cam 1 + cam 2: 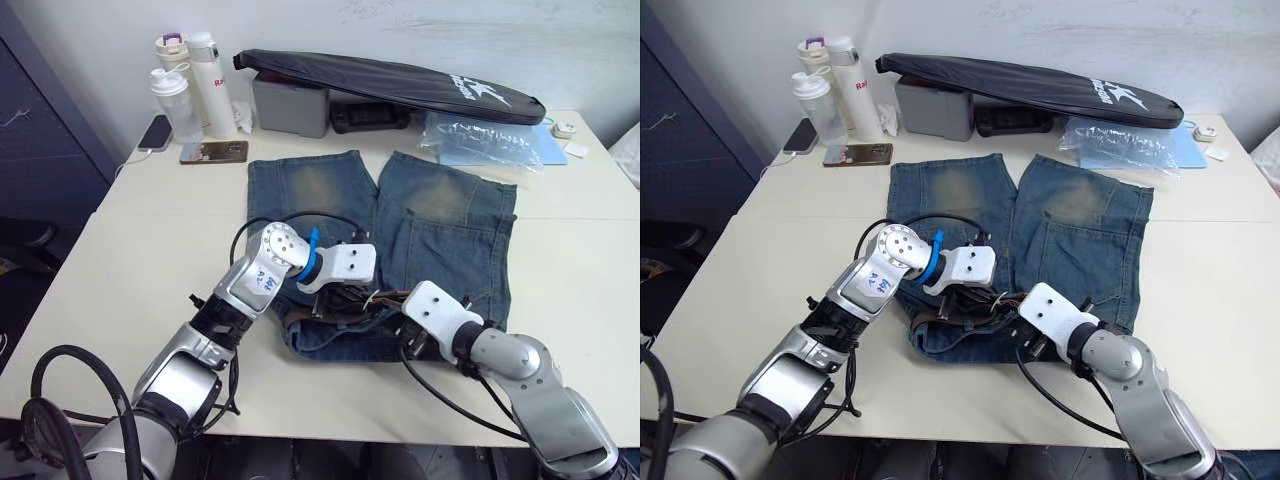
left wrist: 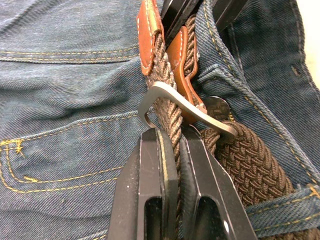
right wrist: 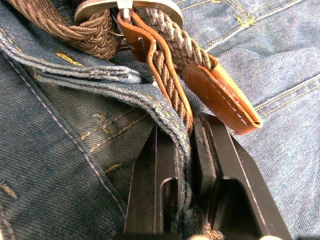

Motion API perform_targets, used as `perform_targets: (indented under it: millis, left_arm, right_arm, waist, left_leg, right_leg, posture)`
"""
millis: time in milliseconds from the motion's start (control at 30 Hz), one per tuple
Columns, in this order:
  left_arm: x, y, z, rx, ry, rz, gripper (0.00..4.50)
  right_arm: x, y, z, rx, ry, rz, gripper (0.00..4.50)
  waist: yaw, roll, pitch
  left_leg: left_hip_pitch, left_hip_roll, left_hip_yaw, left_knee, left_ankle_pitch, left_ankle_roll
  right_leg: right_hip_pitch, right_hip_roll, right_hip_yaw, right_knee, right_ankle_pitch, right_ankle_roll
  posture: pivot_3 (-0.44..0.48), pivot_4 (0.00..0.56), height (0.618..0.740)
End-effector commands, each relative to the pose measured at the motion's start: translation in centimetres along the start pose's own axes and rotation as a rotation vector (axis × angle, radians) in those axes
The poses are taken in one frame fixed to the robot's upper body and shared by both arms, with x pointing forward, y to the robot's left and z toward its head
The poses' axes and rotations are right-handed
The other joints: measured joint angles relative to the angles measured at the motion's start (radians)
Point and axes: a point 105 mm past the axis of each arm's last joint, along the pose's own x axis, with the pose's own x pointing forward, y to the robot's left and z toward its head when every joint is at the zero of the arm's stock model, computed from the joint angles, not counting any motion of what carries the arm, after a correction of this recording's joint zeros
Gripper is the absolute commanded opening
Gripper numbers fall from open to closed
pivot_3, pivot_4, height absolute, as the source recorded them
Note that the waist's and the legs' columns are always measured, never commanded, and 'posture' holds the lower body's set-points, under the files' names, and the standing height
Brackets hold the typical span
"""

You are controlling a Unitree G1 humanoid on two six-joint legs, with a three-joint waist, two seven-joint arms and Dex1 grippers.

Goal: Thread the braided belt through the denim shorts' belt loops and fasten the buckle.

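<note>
Brown woven strap of the braided belt (image 2: 172, 117) lies along the waistband of the denim shorts (image 1: 440, 215), bunched at the waist edge nearest the robot. Its buckle (image 2: 175, 102) sits over the strap, and the tan leather tip (image 3: 220, 92) sticks out just past it. The left gripper (image 2: 172, 150) is clenched on the braided belt right beside the buckle. The right gripper (image 3: 185, 145) is pinched on a fold of the waistband denim, possibly one of the belt loops (image 3: 125, 87), with the belt's leather end touching its fingers. Both grippers meet close together at the middle of the waist. The shorts lie flat on the pale counter (image 1: 130, 240), legs pointing away from the robot. At the far edge stand bottles (image 1: 190, 85), a phone (image 1: 213, 152), a grey box (image 1: 290, 105) and a long black bag (image 1: 400, 85)
</note>
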Motion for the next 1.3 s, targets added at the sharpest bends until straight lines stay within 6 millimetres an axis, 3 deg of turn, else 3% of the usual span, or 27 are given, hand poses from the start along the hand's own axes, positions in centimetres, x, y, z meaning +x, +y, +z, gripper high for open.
perform_targets:
  millis: [33,67,100,133,167,233,267,300,567,733,833,933,1033,1300]
  left_arm:
    - [1.8,-0.9,4.8,0.107,-0.148,-0.052,0.00]
    - [1.9,-1.1,4.7,0.099,-0.150,-0.054,0.00]
    - [1.9,-1.1,4.7,0.095,-0.151,-0.054,0.00]
    - [1.9,-1.2,4.6,0.093,-0.149,-0.055,0.00]
    - [2.0,-1.3,4.4,0.090,-0.146,-0.055,0.00]
    - [2.0,-1.3,4.2,0.084,-0.141,-0.054,0.00]
    - [1.9,-1.3,4.1,0.081,-0.140,-0.053,0.00]
    - [1.9,-1.3,4.0,0.077,-0.139,-0.052,0.00]
    - [1.8,-1.5,3.3,0.064,-0.127,-0.055,0.00]
    - [2.0,-1.8,3.1,0.060,-0.127,-0.061,0.00]
    - [2.0,-1.7,3.1,0.061,-0.128,-0.062,0.00]
    - [2.1,-1.7,3.3,0.068,-0.130,-0.063,0.00]
    - [2.1,-1.6,3.3,0.071,-0.130,-0.061,0.00]
    - [1.9,-1.5,3.3,0.069,-0.132,-0.047,0.00]
  right_arm:
    - [-0.4,0.8,3.4,-0.007,-0.166,0.035,0.03]
    - [-0.5,0.7,3.6,-0.008,-0.173,0.032,0.03]
    - [-0.6,0.7,3.6,-0.004,-0.178,0.036,0.98]
    - [-0.7,0.7,3.7,-0.001,-0.179,0.040,1.12]
    - [-0.8,0.8,3.6,0.006,-0.175,0.053,1.68]
    - [-1.4,0.3,3.4,0.020,-0.164,0.031,2.14]
    - [-2.1,0.0,3.5,0.060,-0.172,0.025,2.64]
    - [-2.7,-0.2,3.4,0.100,-0.178,0.022,2.75]
    - [-6.9,-0.8,3.0,0.209,-0.156,0.134,2.75]
    - [-9.4,-3.2,3.0,0.205,-0.134,0.105,2.75]
    - [-10.2,-4.9,2.7,0.108,-0.078,0.039,2.75]
    - [-9.6,-5.3,2.1,-0.034,-0.034,0.040,2.75]
    - [-8.7,-4.4,1.5,-0.126,-0.020,0.080,2.75]
    - [-6.8,-3.4,1.0,-0.200,-0.049,0.103,2.75]
  waist:
    - [0.001,0.000,0.000]
    - [0.002,0.000,0.000]
    - [0.002,0.000,0.000]
    - [0.002,0.000,0.000]
    - [0.002,0.000,0.000]
    - [0.002,0.000,0.000]
    - [0.002,0.000,0.000]
    - [0.002,0.000,0.000]
    - [0.003,0.000,0.000]
    - [0.003,-0.002,0.001]
    - [0.004,-0.001,0.001]
    - [0.004,-0.002,0.002]
    - [0.004,-0.002,0.002]
    - [0.003,-0.002,0.002]
  left_leg:
    - [0.000,0.000,0.000,0.000,0.000,0.000]
    - [0.000,0.000,0.000,0.000,0.000,0.000]
    - [0.000,0.000,0.000,0.000,0.000,0.000]
    - [0.000,0.000,0.000,0.000,0.000,0.000]
    - [0.000,0.000,0.000,0.000,0.000,0.000]
    - [0.000,0.000,0.000,0.000,0.000,0.000]
    - [0.000,0.000,0.000,0.000,0.000,0.000]
    - [0.000,0.000,0.000,0.000,0.000,0.000]
    - [0.000,0.000,-0.001,0.000,0.000,0.000]
    - [-0.001,0.000,-0.001,0.000,-0.001,0.002]
    - [-0.001,0.000,-0.001,0.000,-0.001,0.003]
    - [-0.001,0.000,0.000,0.000,-0.001,0.003]
    - [-0.001,-0.001,0.000,0.000,-0.001,0.003]
    - [-0.001,0.000,0.000,0.001,-0.001,0.002]
  right_leg:
    - [0.000,0.000,0.000,0.000,0.000,0.000]
    - [0.000,0.000,0.000,0.000,0.000,0.000]
    - [0.000,0.000,0.000,0.000,0.000,0.000]
    - [0.000,0.000,0.000,0.000,0.000,0.000]
    - [0.000,0.000,0.000,0.000,0.000,0.000]
    - [0.000,0.000,0.000,0.000,0.000,0.000]
    - [0.000,0.000,0.000,0.000,0.000,0.000]
    - [0.000,0.000,0.000,0.000,0.000,0.000]
    - [0.001,0.000,0.000,-0.001,0.000,0.000]
    - [0.002,0.000,0.000,-0.002,0.000,0.000]
    - [0.002,0.000,0.000,-0.003,0.000,0.000]
    - [0.002,0.000,0.000,-0.005,0.000,0.000]
    - [0.002,0.000,0.000,-0.006,0.000,0.000]
    - [0.002,0.000,0.000,-0.005,0.000,0.000]
  posture:
    - [0.000,0.150,0.740]
    - [0.000,0.150,0.740]
    - [0.000,0.150,0.740]
    - [0.000,0.150,0.740]
    - [0.000,0.150,0.740]
    - [0.000,0.150,0.740]
    - [0.000,0.150,0.740]
    - [0.000,0.150,0.740]
    - [0.000,0.150,0.740]
    - [0.000,0.150,0.740]
    - [0.000,0.150,0.740]
    - [0.000,0.150,0.740]
    - [0.000,0.150,0.740]
    - [0.000,0.150,0.740]
